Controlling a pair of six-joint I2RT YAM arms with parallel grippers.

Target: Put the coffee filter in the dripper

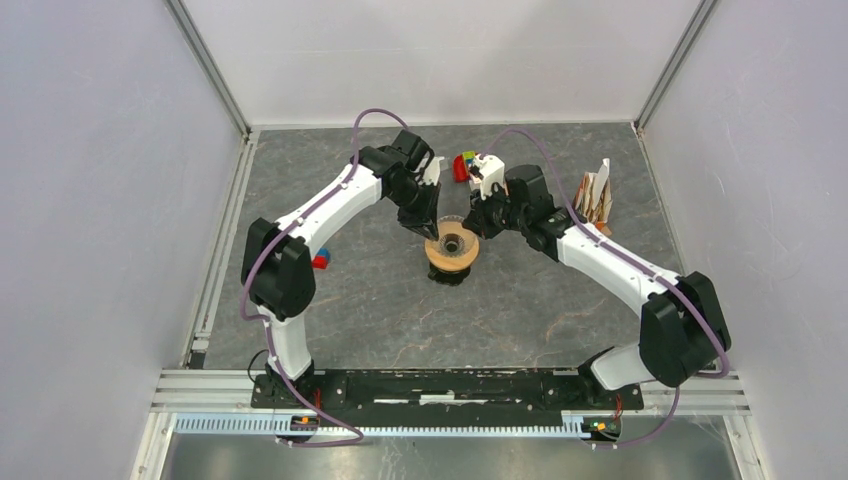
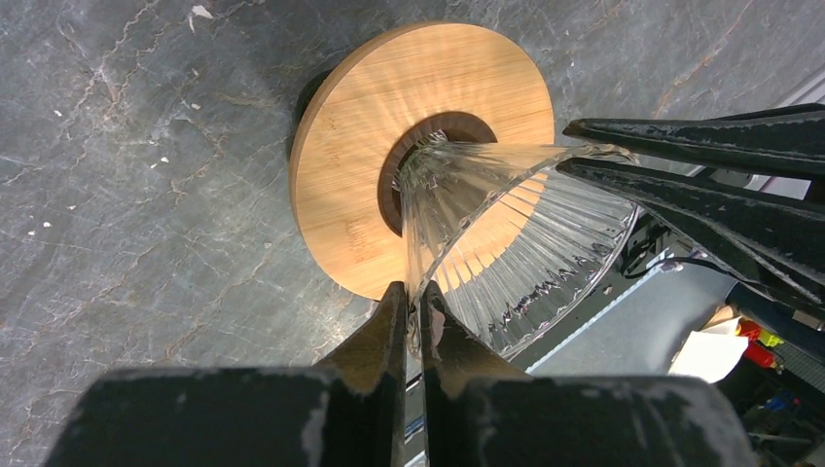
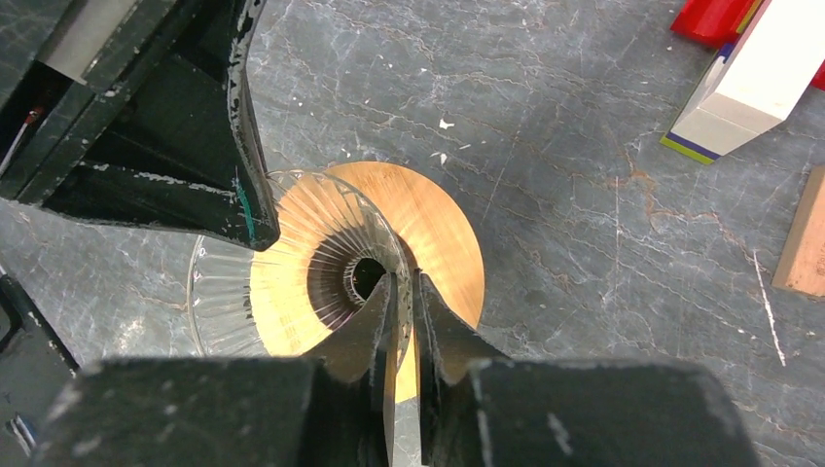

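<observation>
The dripper (image 1: 452,250), a clear ribbed glass funnel in a tan wooden ring on a black base, stands mid-table. My left gripper (image 1: 431,231) pinches its glass rim from the back left. In the left wrist view the thin glass wall sits between the nearly closed fingers of that gripper (image 2: 412,289), above the wooden ring (image 2: 379,126). My right gripper (image 1: 473,227) pinches the opposite rim. Its wrist view shows the rim between the right gripper's (image 3: 402,278) fingers, over the ring (image 3: 443,229). The coffee filter (image 1: 603,180), white and fan-shaped, stands upright at the back right.
Red and coloured toy blocks (image 1: 463,165) and a white rectangular block (image 1: 489,172) lie just behind the right gripper; the white block (image 3: 749,88) also shows in the right wrist view. A small red-and-blue block (image 1: 321,261) sits by the left arm. Walls enclose the table on three sides.
</observation>
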